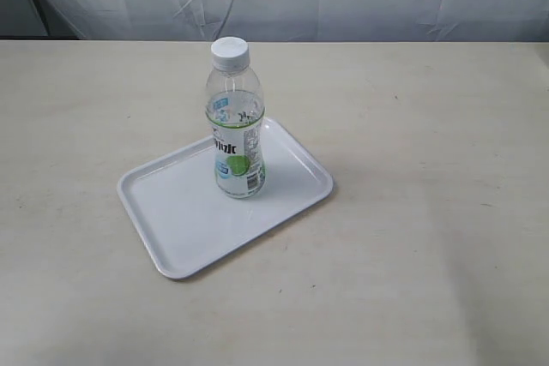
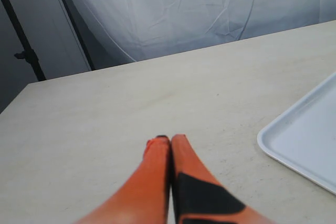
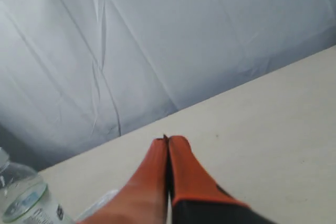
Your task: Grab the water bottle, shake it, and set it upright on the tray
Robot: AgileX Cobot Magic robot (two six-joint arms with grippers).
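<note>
One water bottle (image 1: 236, 126) stands upright on the tray (image 1: 176, 212), white cap on, toward the tray's right end in the exterior view. The tray lies flat on the counter (image 1: 412, 255), set at an angle. Left claw (image 2: 170, 141): orange fingers pressed together, nothing held, over bare counter near a tray corner. Right claw (image 3: 167, 141): fingers pressed together, nothing held, clear of the bottle.
</note>
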